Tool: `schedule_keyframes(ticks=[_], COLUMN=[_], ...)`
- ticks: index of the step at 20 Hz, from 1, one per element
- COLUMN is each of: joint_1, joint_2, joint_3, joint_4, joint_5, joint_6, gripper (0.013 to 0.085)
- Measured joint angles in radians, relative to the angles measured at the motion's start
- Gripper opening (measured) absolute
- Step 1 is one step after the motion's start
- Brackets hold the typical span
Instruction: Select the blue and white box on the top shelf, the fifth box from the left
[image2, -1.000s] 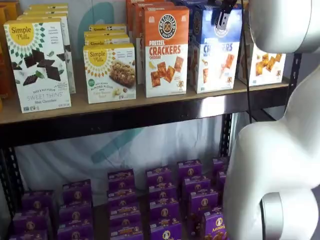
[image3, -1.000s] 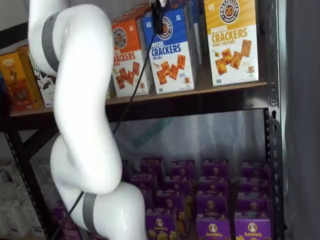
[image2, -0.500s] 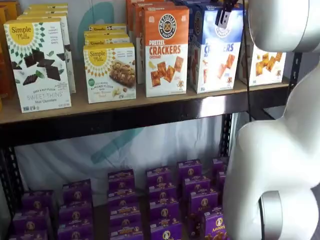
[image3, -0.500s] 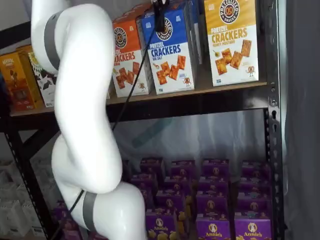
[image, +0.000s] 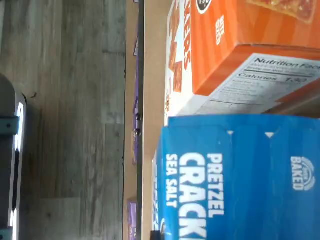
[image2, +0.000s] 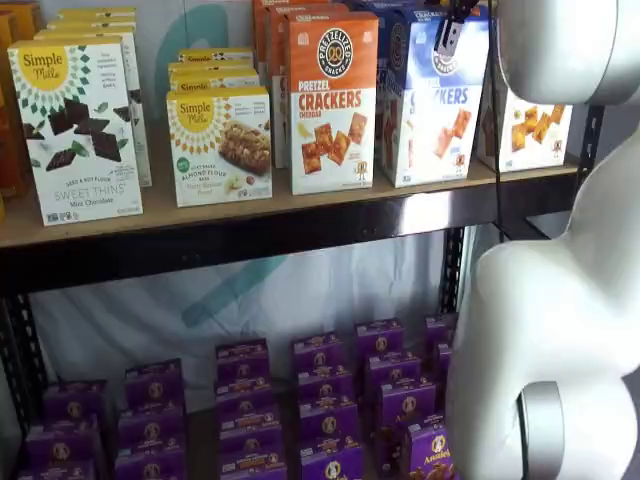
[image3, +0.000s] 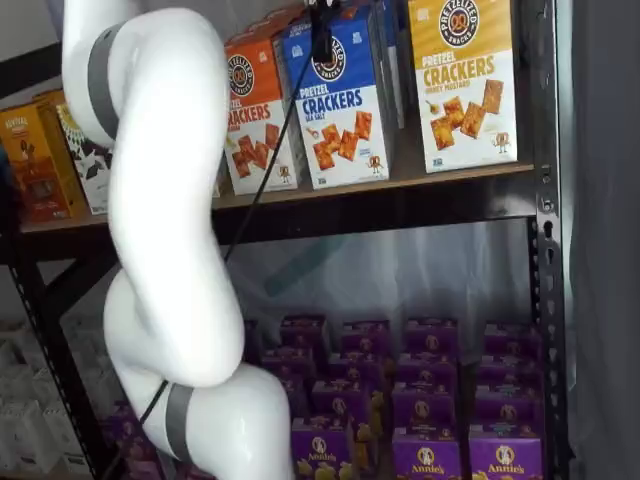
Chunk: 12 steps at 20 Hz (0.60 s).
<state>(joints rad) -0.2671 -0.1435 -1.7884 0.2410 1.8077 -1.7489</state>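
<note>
One tall blue and white box (image3: 340, 100) beside one orange-topped cardboard box (image2: 332, 100), on tan wooden top shelf (image2: 300, 205). Black two-finger gripper (image3: 322, 40) at blue box front; grip state can't tell.

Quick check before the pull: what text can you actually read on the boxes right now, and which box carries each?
"PRETZEL CRACKERS SEA SALT": the blue and white box.
"PRETZEL CRACKERS": orange-topped box.
"Nutrition Facts", "Calories": that box's side, wrist view.
"BAKED": blue box's top, wrist view.
"Simple Mills", "SWEET THINS": white box.
"Annie's": purple boxes.
Smaller print is blurred.
</note>
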Motion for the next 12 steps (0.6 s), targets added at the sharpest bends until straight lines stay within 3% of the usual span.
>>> schedule_keyframes(ticks=[1,3,12], joint_1=[-0.001,-0.001,-0.003], joint_2=[-0.001,-0.003,-0.02], joint_3=[0.001,0.003,0.003], joint_4=[0.001,0.003,0.024], joint_5=[0.0,0.0,0.04], joint_6=[0.0,0.0,0.011], gripper=[0.061,0.053,0.053])
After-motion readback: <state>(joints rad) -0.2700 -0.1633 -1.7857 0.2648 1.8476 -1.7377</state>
